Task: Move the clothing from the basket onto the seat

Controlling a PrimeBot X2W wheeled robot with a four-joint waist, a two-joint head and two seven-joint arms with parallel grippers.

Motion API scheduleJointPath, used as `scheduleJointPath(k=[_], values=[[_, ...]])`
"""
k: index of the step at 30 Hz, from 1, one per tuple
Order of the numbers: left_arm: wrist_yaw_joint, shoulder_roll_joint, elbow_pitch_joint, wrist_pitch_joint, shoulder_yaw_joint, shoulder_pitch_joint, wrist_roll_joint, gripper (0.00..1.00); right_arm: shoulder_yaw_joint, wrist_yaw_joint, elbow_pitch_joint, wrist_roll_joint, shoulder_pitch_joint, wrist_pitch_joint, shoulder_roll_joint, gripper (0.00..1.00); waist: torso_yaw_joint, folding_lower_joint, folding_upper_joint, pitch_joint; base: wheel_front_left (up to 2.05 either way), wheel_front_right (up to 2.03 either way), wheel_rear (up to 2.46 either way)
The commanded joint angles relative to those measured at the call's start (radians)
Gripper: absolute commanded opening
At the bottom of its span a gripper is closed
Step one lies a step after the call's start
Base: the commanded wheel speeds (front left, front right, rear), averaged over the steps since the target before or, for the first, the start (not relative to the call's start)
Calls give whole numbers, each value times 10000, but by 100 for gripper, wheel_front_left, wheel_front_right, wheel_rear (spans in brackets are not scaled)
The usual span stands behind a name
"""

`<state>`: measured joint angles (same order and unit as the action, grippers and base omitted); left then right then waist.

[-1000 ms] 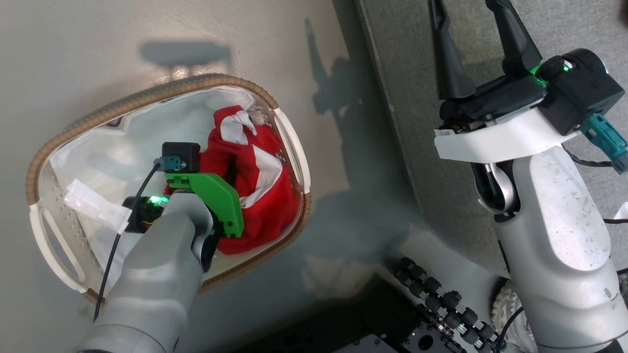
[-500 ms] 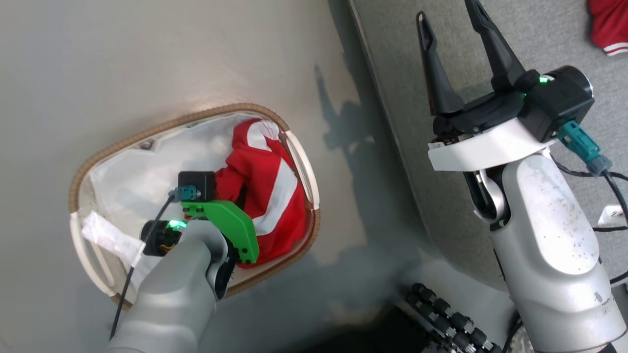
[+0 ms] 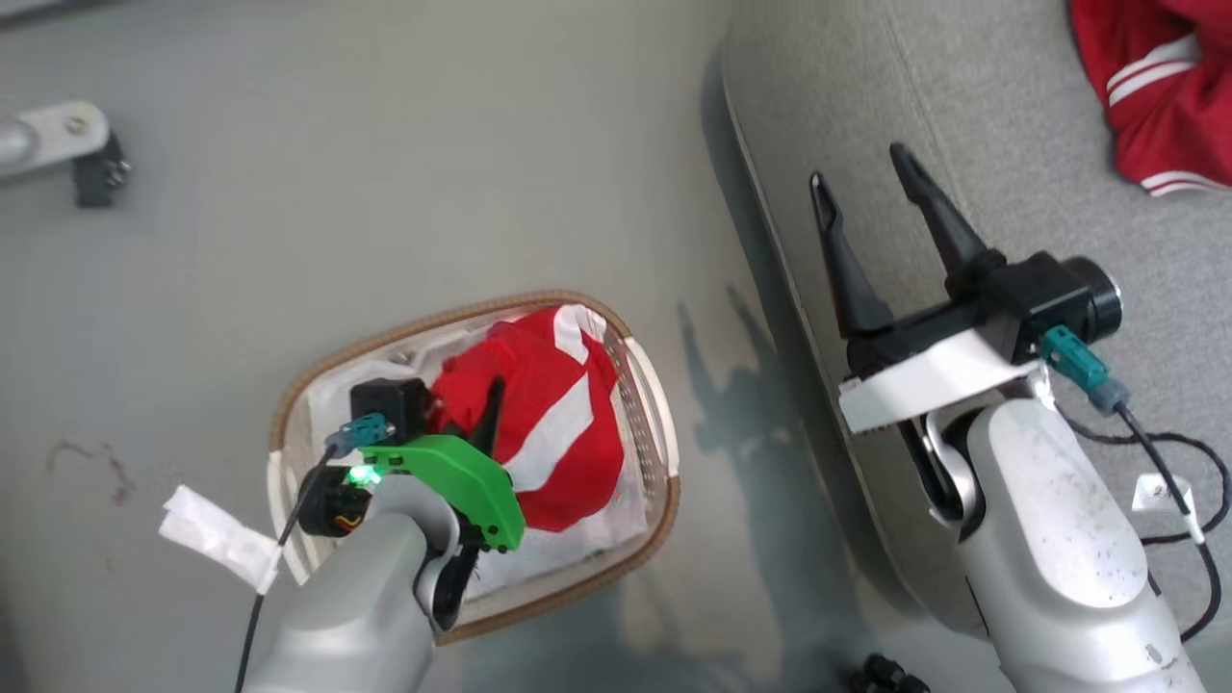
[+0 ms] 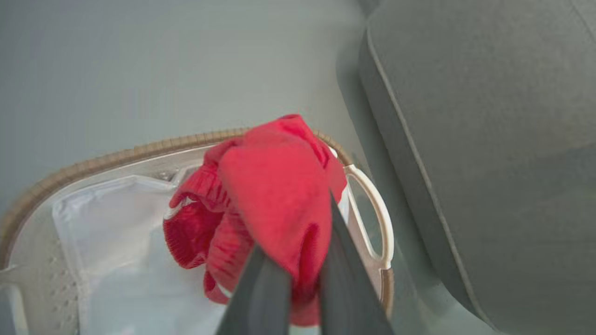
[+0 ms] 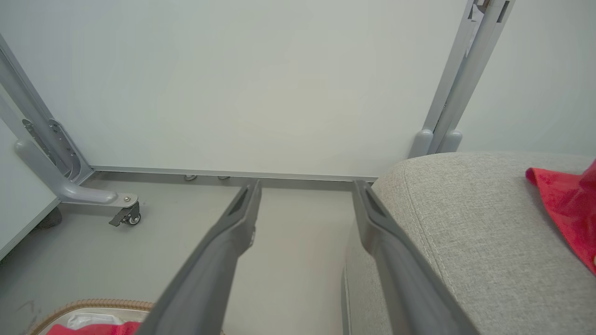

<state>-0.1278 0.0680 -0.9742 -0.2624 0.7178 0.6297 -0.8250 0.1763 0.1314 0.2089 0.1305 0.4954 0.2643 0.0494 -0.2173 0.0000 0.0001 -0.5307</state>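
Beside the seat point(image 3: 866, 115), on the floor point(image 3: 385, 144): one basket point(image 3: 385, 332), oval, white perforated wall, brown woven rim, white liner point(image 4: 116, 232) inside. Contents: the clothing point(image 3: 549, 423), bright red with broad white stripes, bunched at the end of the basket nearest the seat, next to a side handle point(image 4: 377, 218). Left jaws: closed tight on a fold of this clothing, the two dark fingers point(image 4: 260, 298) nearly meeting with red fabric pinched between them; the rest of the garment bulges beyond the fingertips and a ribbed cuff droops toward the liner. Whether the garment is clear of the basket bottom cannot be told. Right jaws: spread wide, holding nothing, the fingers point(image 5: 219, 260) poised over the seat's rounded edge, well apart from the basket. Seat: light grey woven upholstery, stitched seam along the edge, carrying a second garment point(image 3: 1165, 96), red with white stripes, at its far right. Floor: smooth pale grey, with arm shadows between basket and seat and a faint reddish mark at the left. Room: plain pale wall panel point(image 5: 256, 83) behind, grey metal frame legs, one with a small caster point(image 5: 123, 209).
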Motion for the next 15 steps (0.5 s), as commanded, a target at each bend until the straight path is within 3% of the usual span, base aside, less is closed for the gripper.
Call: scheduleJointPath(k=[1,15], values=[[-42,91,253,-27,-238,-381,226,0,-29,-14,79,-55,-269,2,58,100,681,0,-1,1161,0,0,0],[-42,-66,3672,-21,-2774,-2250,2619,0,338,-14,731,3,-1705,1,96,100,1193,0,-1,3186,0,0,0]])
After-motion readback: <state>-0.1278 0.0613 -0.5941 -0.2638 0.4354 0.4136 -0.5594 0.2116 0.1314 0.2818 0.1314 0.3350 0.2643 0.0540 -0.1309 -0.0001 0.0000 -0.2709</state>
